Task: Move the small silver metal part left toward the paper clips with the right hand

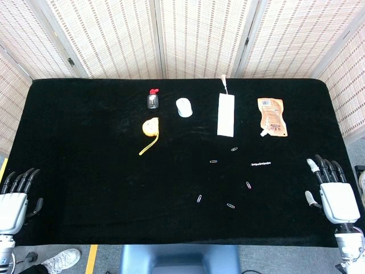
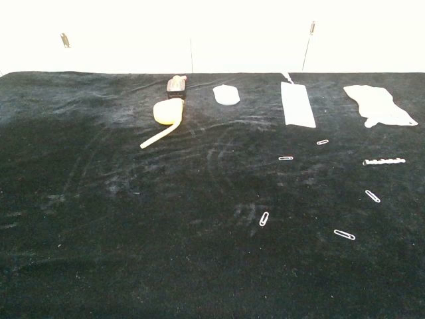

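While the left hand [image 1: 14, 200] rests at the near left edge of the black table [image 1: 85, 171] with its fingers spread and nothing in them, the objects lie further right across the cloth. A small dark item with a red top [image 1: 152, 100] sits toward the far edge, and just in front of it lies a yellow tape measure [image 1: 150, 128] with its strip pulled out toward the near left. To the right come a white rounded object [image 1: 183, 107], a long white packet [image 1: 226, 114] and an orange pouch [image 1: 272, 117]. Nearer the front, the paper clips [image 1: 213, 161] are scattered loosely, well apart from one another. The small silver metal part [image 1: 262, 164] lies flat to the right of the upper clips and near them, touching none. At the near right edge, the right hand [image 1: 333, 191] is well apart from the part, its fingers extended and parted, empty.
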`<state>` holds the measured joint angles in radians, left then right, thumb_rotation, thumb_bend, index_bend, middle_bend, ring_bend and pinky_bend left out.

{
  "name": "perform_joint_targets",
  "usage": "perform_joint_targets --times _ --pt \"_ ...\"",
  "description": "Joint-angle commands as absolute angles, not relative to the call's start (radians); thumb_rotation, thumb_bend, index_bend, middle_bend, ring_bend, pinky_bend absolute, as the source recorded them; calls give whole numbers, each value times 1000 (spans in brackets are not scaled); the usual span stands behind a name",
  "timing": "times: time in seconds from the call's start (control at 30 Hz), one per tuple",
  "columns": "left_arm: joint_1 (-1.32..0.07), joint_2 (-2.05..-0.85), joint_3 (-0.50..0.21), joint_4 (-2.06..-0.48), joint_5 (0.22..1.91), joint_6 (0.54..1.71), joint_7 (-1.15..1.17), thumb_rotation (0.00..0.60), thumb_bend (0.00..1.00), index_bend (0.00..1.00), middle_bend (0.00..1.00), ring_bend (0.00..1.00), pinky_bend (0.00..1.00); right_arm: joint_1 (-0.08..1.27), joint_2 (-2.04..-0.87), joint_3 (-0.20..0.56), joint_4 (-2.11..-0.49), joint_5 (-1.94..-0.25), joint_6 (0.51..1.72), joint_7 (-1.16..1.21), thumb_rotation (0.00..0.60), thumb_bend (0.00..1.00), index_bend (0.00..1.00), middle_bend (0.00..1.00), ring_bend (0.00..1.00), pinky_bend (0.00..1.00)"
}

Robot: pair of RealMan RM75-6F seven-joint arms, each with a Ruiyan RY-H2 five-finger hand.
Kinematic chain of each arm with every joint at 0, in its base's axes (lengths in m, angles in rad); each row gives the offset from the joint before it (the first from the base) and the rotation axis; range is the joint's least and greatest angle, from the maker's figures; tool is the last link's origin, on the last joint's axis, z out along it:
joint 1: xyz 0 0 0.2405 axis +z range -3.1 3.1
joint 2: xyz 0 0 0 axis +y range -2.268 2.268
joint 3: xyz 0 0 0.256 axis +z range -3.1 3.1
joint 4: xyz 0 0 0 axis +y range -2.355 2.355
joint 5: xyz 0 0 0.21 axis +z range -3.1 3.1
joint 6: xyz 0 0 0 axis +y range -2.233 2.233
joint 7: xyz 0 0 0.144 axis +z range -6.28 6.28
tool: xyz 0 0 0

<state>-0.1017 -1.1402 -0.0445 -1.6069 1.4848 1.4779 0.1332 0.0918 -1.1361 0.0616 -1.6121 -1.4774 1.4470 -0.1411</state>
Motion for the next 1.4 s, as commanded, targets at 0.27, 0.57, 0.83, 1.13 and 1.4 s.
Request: perform_joint_targets --times 0.27,0.57,0.83,1.13,1.4 --pt "-104 -1141 -46 -1610 1478 1473 140 600 519 69 106 153 52 89 -1127 60 -1610 -1486 1454 -119 600 389 7 0 0 0" --pt "-105 -1138 -52 -1610 1460 1465 138 600 519 69 106 152 52 198 -1135 94 -1526 -1489 1310 11 600 389 112 0 0 0" --pt "-104 -1133 -52 -1609 1460 1467 125 600 519 69 106 153 52 358 -1188 168 -1392 -1336 1047 32 600 389 285 0 0 0" --pt "-102 -1130 -51 -1605 1466 1472 117 600 509 71 111 156 53 437 -1307 168 -1200 -1290 920 97 600 389 327 0 0 0" --pt "-106 -1136 -54 -1597 1462 1470 131 600 497 76 116 159 54 462 -1403 128 -1080 -1301 883 77 600 389 329 0 0 0"
